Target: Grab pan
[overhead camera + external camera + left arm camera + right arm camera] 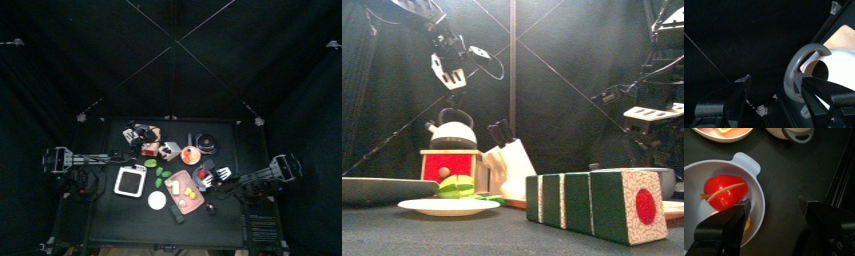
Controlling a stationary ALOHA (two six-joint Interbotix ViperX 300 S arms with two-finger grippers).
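Front edge: you've got a green-and-white striped block with a red dot nearest the camera, and a white plate to its left on the surface.
Mid row: a red-and-white box with a kettle on top of it, and a white knife block just beside.
Pan: you'll find it at the far side of the surface, right of centre, dark inside, sitting apart from both arms.
Left gripper: hangs high over the left side, fingers spread wide and holding nothing.
Right gripper: fingers released, parted over a blue-grey bowl holding a red apple; nothing grasped.
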